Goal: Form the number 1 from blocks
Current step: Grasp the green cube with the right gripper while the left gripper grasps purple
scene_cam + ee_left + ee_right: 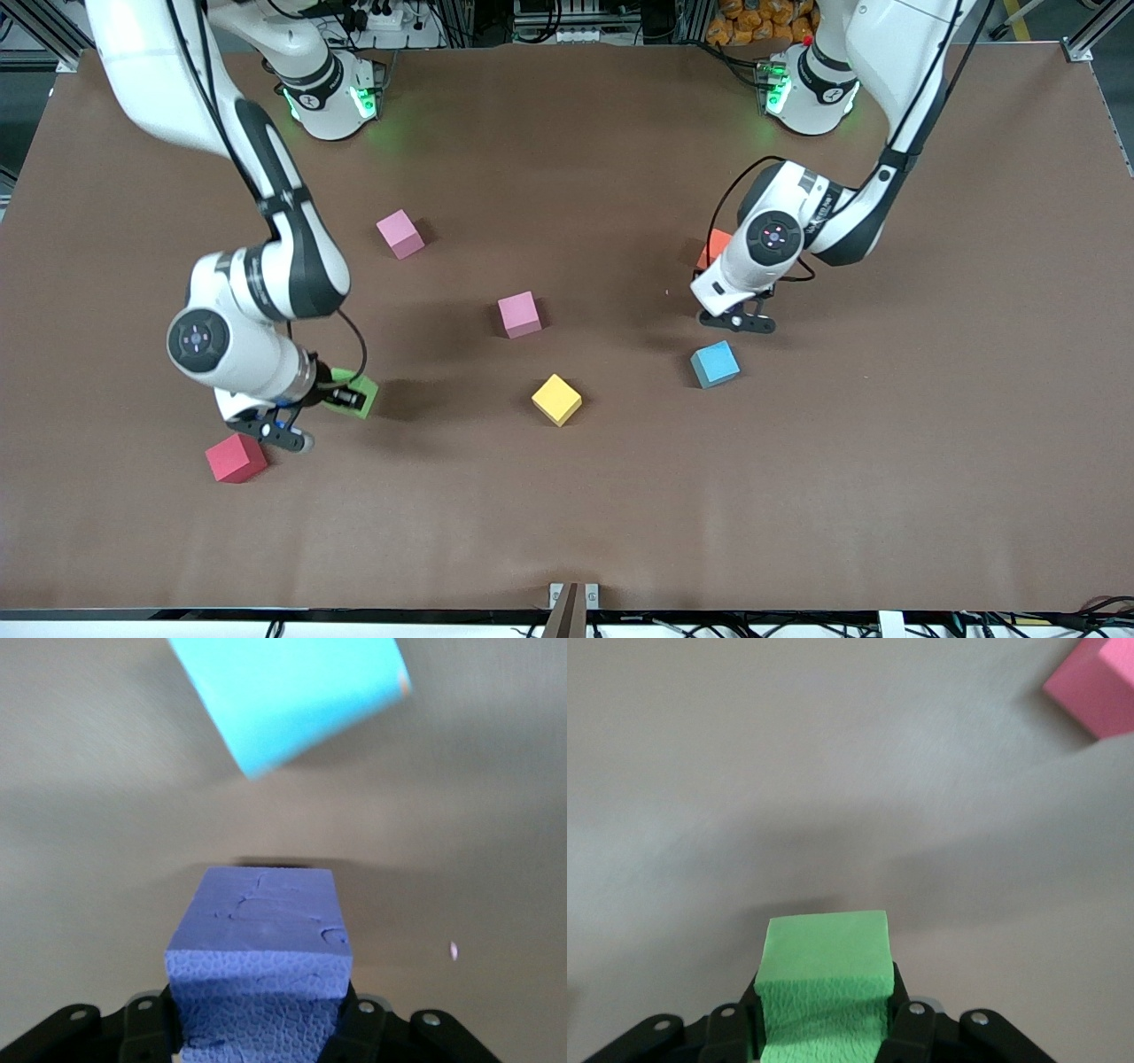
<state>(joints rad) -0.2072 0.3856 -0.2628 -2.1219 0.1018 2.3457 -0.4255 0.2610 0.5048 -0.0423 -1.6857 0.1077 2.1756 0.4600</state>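
The right arm has a block clamped and the left is closing on one; nothing is laid out as a "1" yet, so my read is we're early in the pick phase. Near to far on the tabletop (567, 532): red block (236, 458) closest to the front camera at the right arm's end; right end effector (341, 396) just above and beside it, fingers closed on the green block (824, 979), which is well clear of the surface. Yellow block (556, 400) near the middle, blue block (714, 364) a bit farther toward the left arm's end. Left end effector (261, 1041) sits just over the spot next to blue, fingers closing on the purple block (259, 943); that block is hidden under the wrist in the front view and only the left wrist view shows it. Pink block (519, 315) mid-table, second pink block (400, 234) farther back, orange block (714, 248) mostly hidden by the left arm's wrist. Next move, as I see it: lift purple clear, carry both to the open centre and set them down edge to edge to start the vertical stroke. Watch that the arms don't converge on the same spot, and that purple clears blue on the way.
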